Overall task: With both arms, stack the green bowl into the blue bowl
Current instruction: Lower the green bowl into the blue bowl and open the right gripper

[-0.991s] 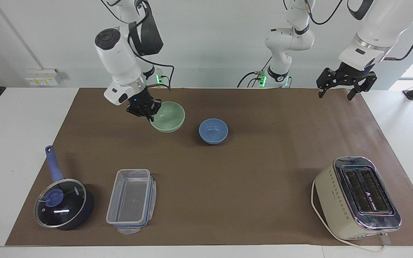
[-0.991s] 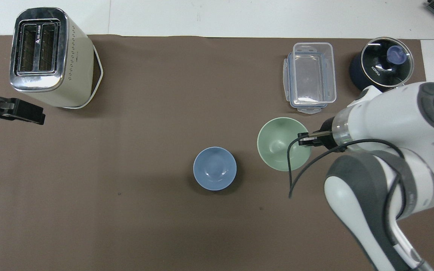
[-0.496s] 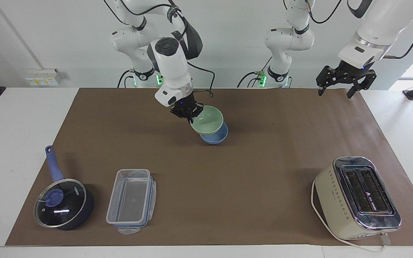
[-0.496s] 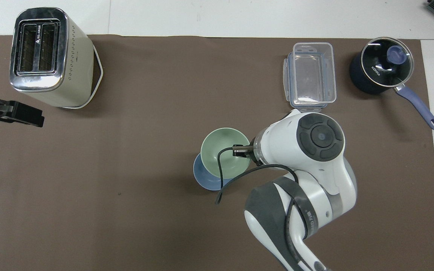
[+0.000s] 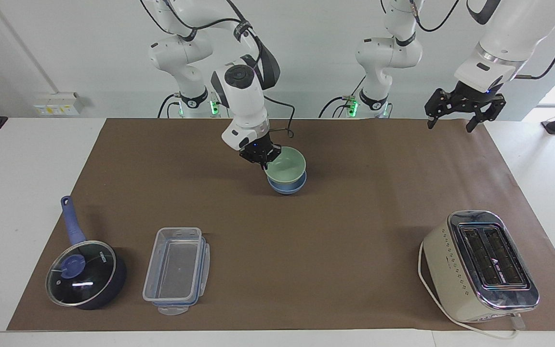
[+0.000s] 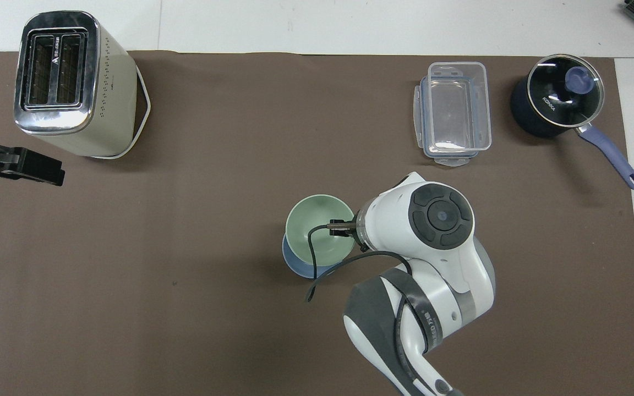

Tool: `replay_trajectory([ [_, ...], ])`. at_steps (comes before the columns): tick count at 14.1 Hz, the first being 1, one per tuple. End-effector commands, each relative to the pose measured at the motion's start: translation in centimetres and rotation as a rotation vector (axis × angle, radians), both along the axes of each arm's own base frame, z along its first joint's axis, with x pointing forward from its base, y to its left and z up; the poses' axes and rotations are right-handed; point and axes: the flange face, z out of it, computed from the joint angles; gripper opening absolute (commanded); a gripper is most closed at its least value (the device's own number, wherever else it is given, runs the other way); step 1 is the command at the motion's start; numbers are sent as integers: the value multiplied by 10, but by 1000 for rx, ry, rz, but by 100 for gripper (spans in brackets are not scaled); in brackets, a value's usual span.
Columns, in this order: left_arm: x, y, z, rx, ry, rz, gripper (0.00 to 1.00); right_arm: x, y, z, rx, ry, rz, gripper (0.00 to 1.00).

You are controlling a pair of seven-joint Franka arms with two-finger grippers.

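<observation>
My right gripper [image 5: 263, 161], fingers clamped on the green bowl's [image 5: 285, 164] rim, is lowering it towards the blue bowl [image 5: 287, 185] mid-surface; the rest of the descent and release remain. My left gripper [image 5: 465, 113] waits, fingers apart.

green bowl over blue bowl

the pale green bowl [image 5: 285, 166] hangs upright, above the periwinkle blue bowl [image 5: 287, 185], its rim pinched by the right hand [image 5: 263, 161]. the blue bowl rests mid-desk.
</observation>
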Motion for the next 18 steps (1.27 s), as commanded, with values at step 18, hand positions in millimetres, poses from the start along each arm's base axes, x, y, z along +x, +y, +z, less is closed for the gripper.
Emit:
replay_trajectory([
  [18,-7,4,0,13,5,-5,100,-7,10,-43,6,-1,-10,0],
])
